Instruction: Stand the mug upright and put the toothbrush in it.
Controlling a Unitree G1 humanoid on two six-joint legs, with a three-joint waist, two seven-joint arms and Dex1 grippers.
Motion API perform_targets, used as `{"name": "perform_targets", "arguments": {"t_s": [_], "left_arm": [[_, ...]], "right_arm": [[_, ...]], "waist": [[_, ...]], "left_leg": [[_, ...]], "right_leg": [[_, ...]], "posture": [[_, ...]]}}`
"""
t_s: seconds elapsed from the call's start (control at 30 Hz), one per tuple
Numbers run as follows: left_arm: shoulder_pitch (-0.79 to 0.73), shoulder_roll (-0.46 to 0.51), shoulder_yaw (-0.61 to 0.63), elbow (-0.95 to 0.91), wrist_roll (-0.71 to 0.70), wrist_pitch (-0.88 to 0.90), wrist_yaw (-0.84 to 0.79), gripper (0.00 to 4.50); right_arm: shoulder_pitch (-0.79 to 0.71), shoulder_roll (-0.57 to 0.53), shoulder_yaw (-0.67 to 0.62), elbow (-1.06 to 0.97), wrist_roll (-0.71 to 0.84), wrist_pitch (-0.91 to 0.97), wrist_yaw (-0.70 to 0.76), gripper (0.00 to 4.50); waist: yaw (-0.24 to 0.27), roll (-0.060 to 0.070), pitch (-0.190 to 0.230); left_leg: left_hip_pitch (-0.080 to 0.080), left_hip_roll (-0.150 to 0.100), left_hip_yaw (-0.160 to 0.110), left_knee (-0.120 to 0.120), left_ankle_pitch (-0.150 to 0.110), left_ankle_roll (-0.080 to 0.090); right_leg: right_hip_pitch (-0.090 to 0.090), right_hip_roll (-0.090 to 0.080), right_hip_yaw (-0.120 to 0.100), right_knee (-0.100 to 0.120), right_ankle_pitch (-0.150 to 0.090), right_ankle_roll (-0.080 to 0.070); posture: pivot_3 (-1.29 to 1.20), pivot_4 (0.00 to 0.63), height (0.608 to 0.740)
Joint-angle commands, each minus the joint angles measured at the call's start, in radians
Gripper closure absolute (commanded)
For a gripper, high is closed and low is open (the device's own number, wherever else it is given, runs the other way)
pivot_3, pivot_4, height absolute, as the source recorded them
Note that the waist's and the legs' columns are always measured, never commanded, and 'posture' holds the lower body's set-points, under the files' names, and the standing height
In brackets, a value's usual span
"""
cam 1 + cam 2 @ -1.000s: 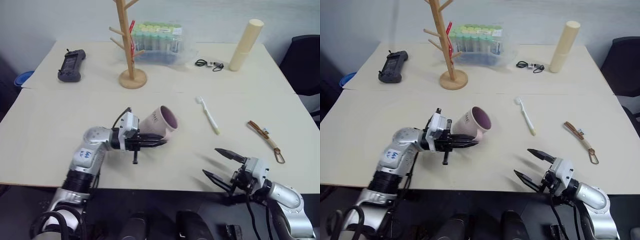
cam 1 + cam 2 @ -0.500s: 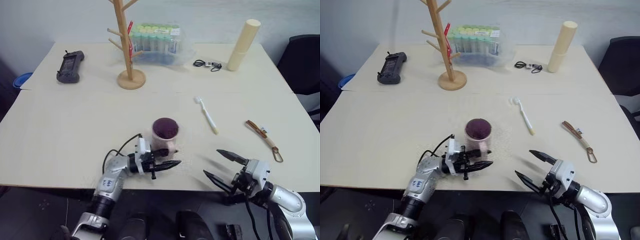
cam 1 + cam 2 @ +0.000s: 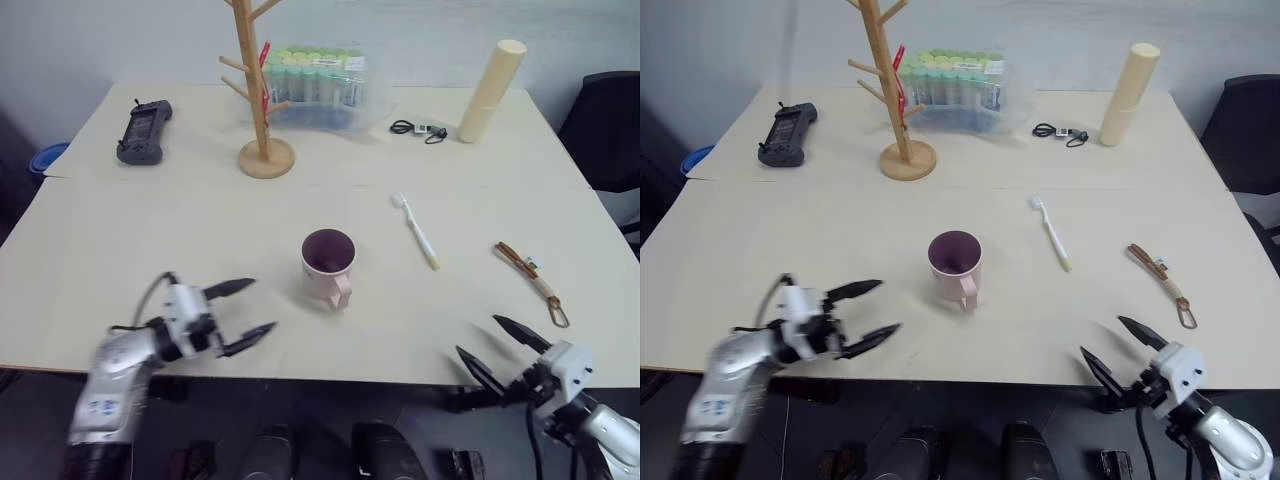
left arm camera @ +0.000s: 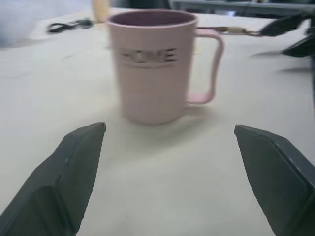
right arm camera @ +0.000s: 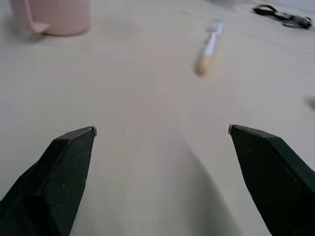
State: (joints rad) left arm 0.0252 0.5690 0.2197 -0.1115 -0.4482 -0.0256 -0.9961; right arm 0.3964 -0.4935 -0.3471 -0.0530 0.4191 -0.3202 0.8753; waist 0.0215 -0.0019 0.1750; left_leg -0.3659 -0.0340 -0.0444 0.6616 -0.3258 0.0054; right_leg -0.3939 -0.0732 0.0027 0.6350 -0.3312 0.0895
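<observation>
The pale pink mug [image 3: 328, 265] stands upright in the middle of the table, its handle toward the near edge and its dark inside facing up; "HOME" reads on its side in the left wrist view [image 4: 153, 66]. The white toothbrush [image 3: 416, 230] lies flat to the mug's right, its yellowish tip toward me. My left gripper [image 3: 245, 312] is open and empty, a short way left of the mug and apart from it. My right gripper [image 3: 500, 346] hangs open and empty at the table's near right edge, well short of the toothbrush [image 5: 208, 48].
A wooden peg tree [image 3: 262, 90], a clear pack of green-capped bottles [image 3: 318, 82], a black handheld device [image 3: 141, 130], a small black cable [image 3: 418, 128] and a tall cream cylinder [image 3: 490, 90] stand along the far side. A brown strap with a metal clip [image 3: 532, 278] lies at right.
The mug went from tilted in my left gripper to standing upright by itself. My left gripper let go, opened and drew back to the left. My right gripper pulled back toward the near right corner.
</observation>
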Motion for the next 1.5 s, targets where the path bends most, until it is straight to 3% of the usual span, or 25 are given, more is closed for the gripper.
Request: {"name": "perform_targets", "arguments": {"t_s": [0.03,0.13,0.33,0.5,0.6,0.73,0.93,1.07,1.17,1.33,1.4,1.5], "left_arm": [[0.035,0.087,0.127,-0.016,-0.091,0.059,-0.033,0.05],[0.041,0.150,0.174,-0.025,-0.140,0.121,-0.060,0.05],[-0.047,0.150,0.091,-0.054,-0.075,0.137,-0.015,0.05],[-0.102,0.132,0.035,-0.088,-0.065,0.144,0.000,0.05],[-0.114,0.131,0.020,-0.104,-0.065,0.154,0.008,0.05],[-0.136,0.114,0.019,-0.140,-0.076,0.156,0.032,0.00],[-0.122,0.114,0.024,-0.186,-0.084,0.181,0.045,0.00],[-0.122,0.085,0.036,-0.194,-0.098,0.163,0.061,0.00],[-0.129,0.073,0.031,-0.192,-0.103,0.168,0.064,0.00],[-0.127,0.070,0.032,-0.176,-0.114,0.177,0.052,0.00],[-0.102,0.069,0.056,-0.139,-0.121,0.173,0.044,0.00],[-0.087,0.066,0.067,-0.103,-0.117,0.166,0.042,0.00]], "right_arm": [[-0.049,-0.020,-0.004,-0.026,0.023,0.026,-0.007,0.00],[-0.211,-0.055,0.041,-0.098,0.090,0.209,-0.049,0.00],[-0.570,-0.191,0.171,-0.117,0.050,0.726,-0.206,0.00],[-0.953,-0.198,0.327,0.078,-0.021,1.079,-0.262,0.00],[-1.087,-0.187,0.428,0.220,-0.091,1.154,-0.241,0.00],[-1.201,-0.150,0.504,0.385,-0.165,1.172,-0.226,0.91],[-1.269,-0.149,0.568,0.479,-0.220,1.176,-0.116,2.97],[-1.250,-0.161,0.541,0.511,-0.230,1.107,-0.054,4.24],[-1.220,-0.128,0.393,0.567,-0.133,0.983,0.006,4.25],[-1.255,-0.005,0.107,0.550,0.101,0.970,0.011,4.25],[-1.203,0.165,0.089,0.353,0.200,0.767,0.094,4.25],[-1.153,0.306,0.156,0.222,0.209,0.674,0.125,4.25]], "waist": [[-0.003,0.000,0.000],[-0.025,0.001,0.000],[-0.014,0.005,0.000],[-0.022,0.005,0.000],[-0.026,0.005,0.000],[-0.026,0.005,0.000],[-0.027,0.003,-0.001],[-0.028,0.003,-0.001],[-0.025,0.001,-0.001],[-0.035,0.001,-0.001],[-0.043,0.001,-0.001],[-0.067,0.002,-0.001]], "left_leg": [[0.000,0.000,0.000,0.000,-0.001,0.002],[0.001,0.001,0.000,0.000,-0.002,0.003],[-0.001,0.001,-0.002,-0.002,0.001,-0.002],[-0.005,-0.001,-0.001,-0.001,0.001,-0.002],[-0.006,-0.001,-0.001,-0.002,0.001,-0.002],[-0.008,-0.001,0.000,-0.003,0.001,-0.002],[-0.013,-0.001,0.002,0.001,0.001,-0.002],[-0.013,-0.001,0.002,0.001,0.001,-0.002],[-0.013,-0.001,0.002,0.001,0.001,-0.002],[-0.013,0.000,0.004,0.001,0.001,-0.003],[-0.013,0.001,0.003,0.000,0.002,-0.003],[-0.010,0.003,0.002,-0.003,0.000,-0.006]], "right_leg": [[0.000,0.000,0.000,0.000,0.000,0.000],[0.001,0.000,0.001,0.001,0.000,0.000],[-0.002,-0.001,-0.002,0.001,-0.001,-0.002],[-0.005,-0.001,-0.001,-0.001,0.000,-0.001],[-0.006,-0.001,-0.001,-0.001,0.000,-0.001],[-0.010,-0.001,-0.001,0.002,0.000,-0.001],[-0.015,-0.001,-0.001,0.007,0.000,-0.001],[-0.015,0.000,-0.001,0.008,0.000,-0.001],[-0.015,0.000,-0.001,0.008,0.000,-0.001],[-0.016,0.000,0.000,0.009,0.000,0.000],[-0.016,0.001,0.000,0.009,0.000,0.000],[-0.018,0.008,0.002,0.011,0.000,0.000]], "posture": [[0.00,0.150,0.740],[0.00,0.150,0.740],[0.00,0.150,0.740],[0.00,0.150,0.740],[0.00,0.150,0.740],[0.00,0.150,0.740],[0.00,0.150,0.740],[0.00,0.150,0.740],[0.00,0.150,0.740],[0.00,0.150,0.740],[0.00,0.150,0.740],[0.00,0.150,0.740]]}}
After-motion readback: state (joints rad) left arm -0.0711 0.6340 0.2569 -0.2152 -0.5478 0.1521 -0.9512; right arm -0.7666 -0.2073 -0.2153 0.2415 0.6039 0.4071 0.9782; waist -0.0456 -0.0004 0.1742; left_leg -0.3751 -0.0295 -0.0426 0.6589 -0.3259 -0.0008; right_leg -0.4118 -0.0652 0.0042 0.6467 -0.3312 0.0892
